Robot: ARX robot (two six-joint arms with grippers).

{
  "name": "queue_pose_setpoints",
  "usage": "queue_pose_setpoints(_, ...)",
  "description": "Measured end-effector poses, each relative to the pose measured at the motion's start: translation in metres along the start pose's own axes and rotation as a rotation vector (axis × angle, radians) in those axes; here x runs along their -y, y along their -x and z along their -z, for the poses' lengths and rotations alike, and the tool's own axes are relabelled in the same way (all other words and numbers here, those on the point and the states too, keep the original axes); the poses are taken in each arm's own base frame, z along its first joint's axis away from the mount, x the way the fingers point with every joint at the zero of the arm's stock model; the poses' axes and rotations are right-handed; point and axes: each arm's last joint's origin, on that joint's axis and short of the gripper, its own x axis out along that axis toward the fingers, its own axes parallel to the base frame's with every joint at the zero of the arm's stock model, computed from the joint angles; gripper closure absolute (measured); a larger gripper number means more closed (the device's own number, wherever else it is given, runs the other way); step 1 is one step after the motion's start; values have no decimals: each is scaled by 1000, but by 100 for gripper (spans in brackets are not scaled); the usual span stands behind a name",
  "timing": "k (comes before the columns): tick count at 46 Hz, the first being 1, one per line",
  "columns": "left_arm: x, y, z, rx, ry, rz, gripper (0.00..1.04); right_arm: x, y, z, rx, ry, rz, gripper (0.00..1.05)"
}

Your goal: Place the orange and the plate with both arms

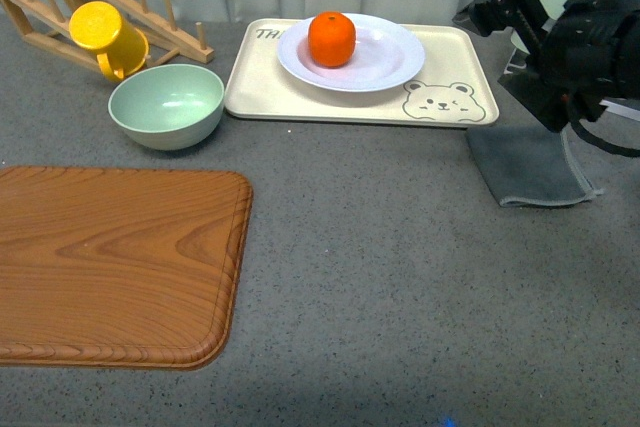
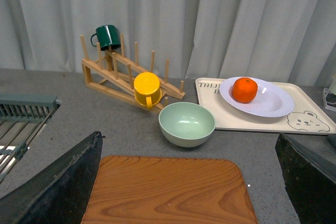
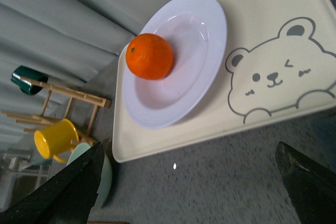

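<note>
The only lettering stands on the beige rectangular plastic tray (image 1: 440, 67), printed in dark capitals along its far edge at the corner nearest the wooden rack. In the front view "TH" shows before the pale white-lavender round plate (image 1: 385, 62) covers the rest. In the left wrist view the word reads roughly "TRIJI", with a "B" on a second line beneath it; the plate hides what follows. A drawn bear face (image 1: 448, 102) marks the tray's opposite near corner.

An orange (image 3: 149, 56) sits in a pale plate (image 3: 199, 51) on a beige bear tray (image 3: 273, 35), on a grey desk (image 3: 220, 182). Beyond stand a yellow mug (image 3: 55, 138), wooden rack (image 3: 58, 103) and curtain (image 3: 68, 19).
</note>
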Motion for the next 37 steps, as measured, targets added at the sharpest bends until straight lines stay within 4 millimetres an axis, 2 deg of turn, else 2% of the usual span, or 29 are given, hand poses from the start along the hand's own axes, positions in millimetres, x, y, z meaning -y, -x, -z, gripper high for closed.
queue_pose_setpoints(2,0,0,0,0,0,0,6,0,11,8,102,113,35,13)
queue_pose_setpoints(4,0,0,0,0,0,1,6,2,26,13,343,300,116,24)
queue_pose_setpoints(8,0,0,0,0,0,1,6,5,62,20,510,577,216,41)
queue_pose_setpoints(14,0,0,0,1,0,1,6,-2,99,18,560,700,238,61)
queue_pose_setpoints(22,0,0,0,1,0,1,6,-1,151,33,535,759,262,100)
queue_pose_setpoints(24,0,0,0,1,0,1,6,-2,159,35,535,766,262,104)
queue_pose_setpoints(37,0,0,0,1,0,1,6,-1,201,44,527,772,248,104)
